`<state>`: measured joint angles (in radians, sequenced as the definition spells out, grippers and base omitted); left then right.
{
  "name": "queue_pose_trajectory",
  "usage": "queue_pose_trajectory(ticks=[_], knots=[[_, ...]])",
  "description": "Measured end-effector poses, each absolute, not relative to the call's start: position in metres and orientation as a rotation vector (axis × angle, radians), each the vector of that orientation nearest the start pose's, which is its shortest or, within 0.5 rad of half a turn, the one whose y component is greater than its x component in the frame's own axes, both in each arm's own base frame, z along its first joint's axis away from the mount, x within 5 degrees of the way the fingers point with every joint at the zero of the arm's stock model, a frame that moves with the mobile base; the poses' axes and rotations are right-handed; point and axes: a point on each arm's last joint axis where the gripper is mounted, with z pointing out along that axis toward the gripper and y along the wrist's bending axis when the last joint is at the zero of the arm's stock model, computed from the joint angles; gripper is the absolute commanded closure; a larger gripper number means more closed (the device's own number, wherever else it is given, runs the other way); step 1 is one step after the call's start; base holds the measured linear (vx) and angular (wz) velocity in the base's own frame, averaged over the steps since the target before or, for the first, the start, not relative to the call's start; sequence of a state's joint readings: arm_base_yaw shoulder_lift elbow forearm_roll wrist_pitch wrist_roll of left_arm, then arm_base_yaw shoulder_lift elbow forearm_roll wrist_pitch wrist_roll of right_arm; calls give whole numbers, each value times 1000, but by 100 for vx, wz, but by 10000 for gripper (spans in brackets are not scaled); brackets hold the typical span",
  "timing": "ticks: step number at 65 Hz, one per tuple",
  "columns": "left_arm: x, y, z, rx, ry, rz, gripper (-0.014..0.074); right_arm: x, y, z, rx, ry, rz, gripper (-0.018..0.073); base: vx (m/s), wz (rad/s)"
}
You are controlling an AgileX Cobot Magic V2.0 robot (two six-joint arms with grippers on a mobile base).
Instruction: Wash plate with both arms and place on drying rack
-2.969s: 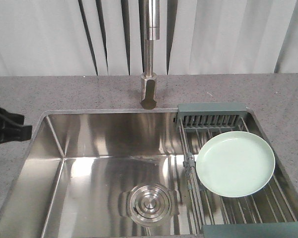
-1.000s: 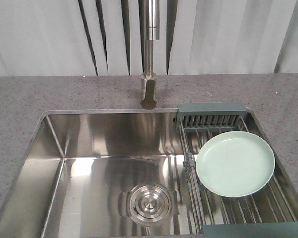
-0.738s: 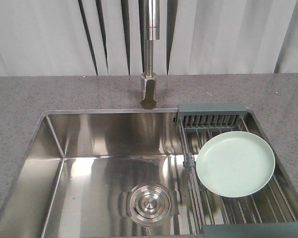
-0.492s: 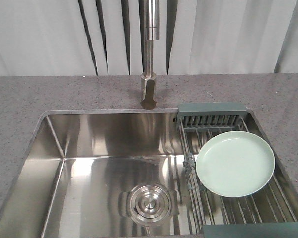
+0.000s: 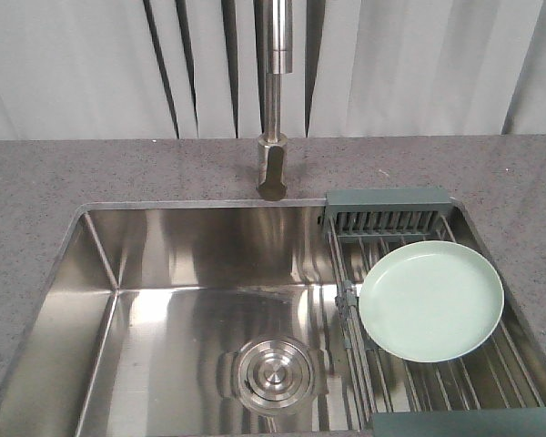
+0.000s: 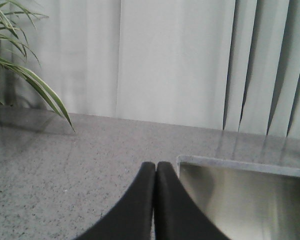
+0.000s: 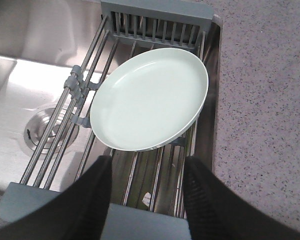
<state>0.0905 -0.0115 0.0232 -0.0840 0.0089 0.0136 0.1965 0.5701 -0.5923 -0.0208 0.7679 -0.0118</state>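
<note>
Since three seconds ago the left arm has stayed out of the front view; the plate (image 5: 431, 299) has not shifted. It lies flat on the drying rack (image 5: 396, 221) over the right side of the sink (image 5: 100, 273), near the slotted end piece. The right pincer (image 7: 146, 175) hangs above the rack's near end, fingers spread wide, holding nothing. The left pincer (image 6: 155, 172) sits over the grey tabletop (image 6: 65, 165) beside the sink's corner, fingers pressed together and empty.

A kitchen: a steel sink (image 5: 100, 273) set into a speckled grey stone counter (image 5: 118, 168), with a tall tap (image 5: 275, 100), a dish rack (image 5: 387, 214) and window blinds (image 5: 391, 64).
</note>
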Motion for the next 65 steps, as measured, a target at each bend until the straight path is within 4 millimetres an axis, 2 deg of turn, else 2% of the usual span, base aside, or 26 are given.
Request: queue_pose_trajectory(ticks=[65], knots=[[56, 5, 209, -125, 1462, 13, 603, 100, 19, 301, -241, 2217, 77, 230, 0, 0]])
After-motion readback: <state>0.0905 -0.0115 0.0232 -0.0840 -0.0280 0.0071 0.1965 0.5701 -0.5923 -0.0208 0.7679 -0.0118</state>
